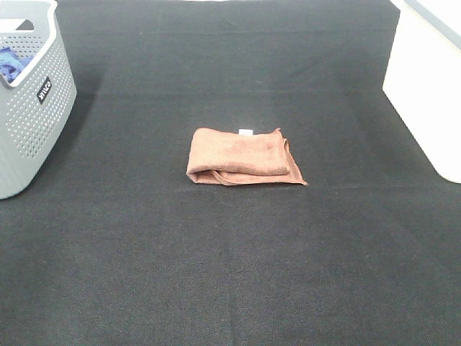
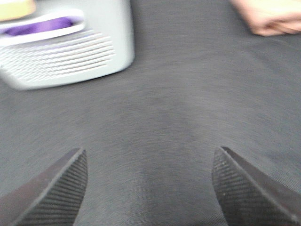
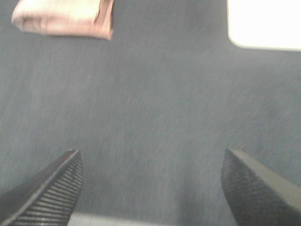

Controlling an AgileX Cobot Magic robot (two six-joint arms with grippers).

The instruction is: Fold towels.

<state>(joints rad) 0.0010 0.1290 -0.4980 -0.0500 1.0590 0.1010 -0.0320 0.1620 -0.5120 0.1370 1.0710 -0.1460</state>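
Black fabric covers the tabletop (image 1: 216,274), where a folded brown towel (image 1: 241,156) lies mid-surface, a grey perforated laundry basket (image 1: 32,101) far left and a white bin (image 1: 425,94) far right. Left wrist view: the left gripper (image 2: 149,188) spread wide above bare cloth, basket and towel beyond. Right wrist view: the right gripper (image 3: 150,188) equally wide, empty, towel ahead.

One towel (image 1: 241,156), one basket (image 1: 32,108), one bin (image 1: 425,94)

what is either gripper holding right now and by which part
Nothing is held. The left gripper and right gripper are both open over bare mat, and the folded brown towel lies untouched.
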